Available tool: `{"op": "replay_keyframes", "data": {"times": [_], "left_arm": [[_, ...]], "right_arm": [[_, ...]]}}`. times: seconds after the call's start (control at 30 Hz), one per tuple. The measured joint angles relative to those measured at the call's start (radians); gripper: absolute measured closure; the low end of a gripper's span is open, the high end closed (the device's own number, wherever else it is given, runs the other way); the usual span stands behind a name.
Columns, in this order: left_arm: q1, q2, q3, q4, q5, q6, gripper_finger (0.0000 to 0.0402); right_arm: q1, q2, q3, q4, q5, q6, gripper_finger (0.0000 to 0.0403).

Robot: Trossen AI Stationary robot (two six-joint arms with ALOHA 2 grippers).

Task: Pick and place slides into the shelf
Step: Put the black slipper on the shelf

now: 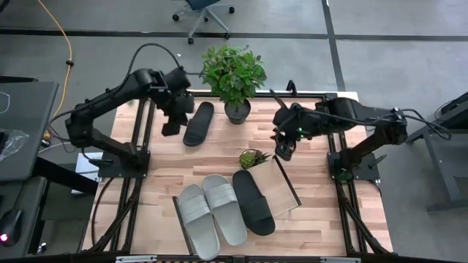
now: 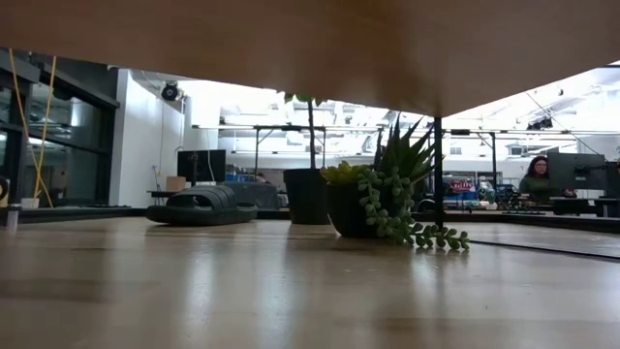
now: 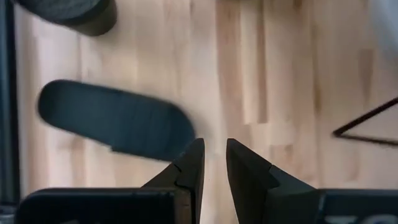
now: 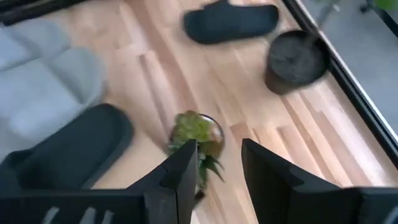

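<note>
Last black slide [image 1: 198, 123] lies near the surface's far edge, long axis running far-to-near, right beside the left gripper [image 1: 172, 126], fingers slightly apart, empty. Left arm's closer.

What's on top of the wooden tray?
Three slides lie on the shelf: two light grey slides side by side and one black slide. They cover most of it, so the wood beneath them is hidden.
</note>
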Motion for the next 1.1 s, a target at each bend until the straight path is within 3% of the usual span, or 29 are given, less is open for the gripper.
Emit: {"op": "replay_keyframes", "data": {"times": [0.2, 0.33, 0.57, 0.9, 1.1], "left_arm": [[0.157, -0.006, -0.005, -0.004, 0.017, 0.145, 0.0344], [0.216, -0.056, -0.005, 0.034, 0.055, 0.14, 0.0344], [0.28, -0.156, -0.005, 0.125, 0.031, 0.11, 0.0344], [0.433, -0.046, -0.005, 0.158, 0.031, 0.019, 0.0344], [0.478, 0.08, -0.005, 0.141, 0.103, 0.021, 0.0344]], "right_arm": [[-0.062, 0.0, 0.0, -0.021, 0.008, 0.089, 0.0284], [-0.074, 0.0, 0.0, -0.022, 0.035, 0.128, 0.0284], [-0.093, 0.0, 0.0, -0.023, 0.076, 0.148, 0.0284], [-0.142, 0.0, 0.0, -0.023, 0.07, 0.129, 0.0284], [-0.131, 0.0, 0.0, -0.012, 0.063, 0.147, 0.0284]]}}
